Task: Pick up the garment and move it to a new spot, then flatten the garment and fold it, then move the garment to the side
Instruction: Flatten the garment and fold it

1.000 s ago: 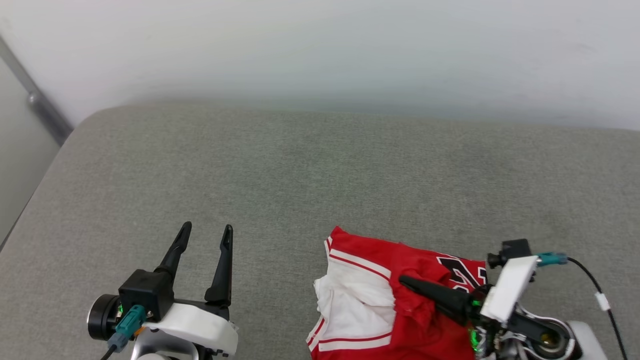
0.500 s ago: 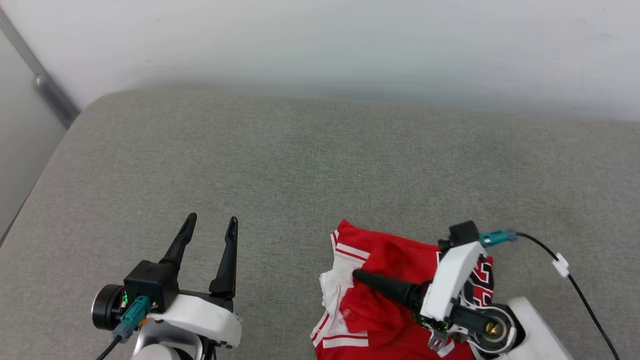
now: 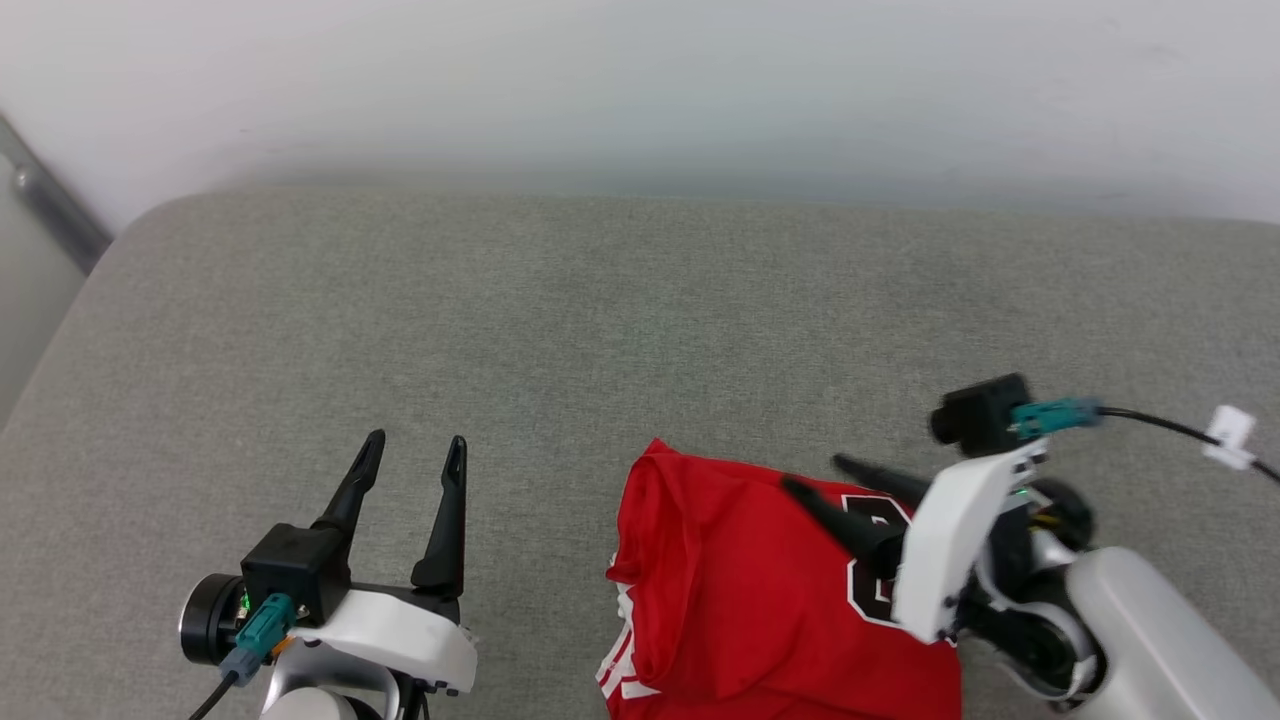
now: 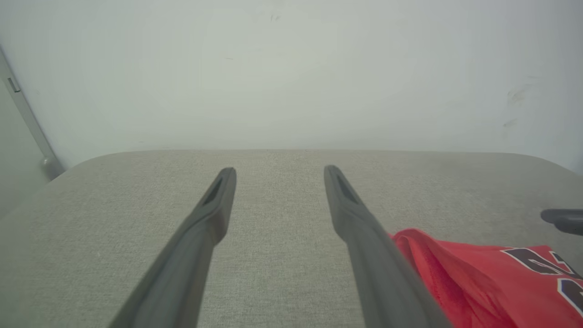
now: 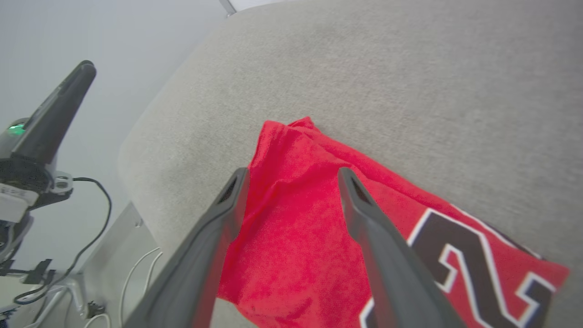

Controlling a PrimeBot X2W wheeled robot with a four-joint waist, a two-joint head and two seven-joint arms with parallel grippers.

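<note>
The garment, red with a black white-outlined number, lies folded over near the front edge of the grey cushion. A bit of striped trim shows at its lower left. My right gripper hovers open over the garment's far right part, with nothing between its fingers. In the right wrist view the right gripper has its open fingers over the garment. To the garment's left, my left gripper stands open and empty. The left wrist view shows the left gripper and the garment at lower right.
A white wall runs along the cushion's far side. A grey metal rail slants at the far left beyond the cushion's rounded corner. Cables hang below the cushion's front edge in the right wrist view.
My right gripper has opened and let go of the garment, then drawn back to the right. The red fabric now lies over the white sleeve part. The head camera has also shifted.
</note>
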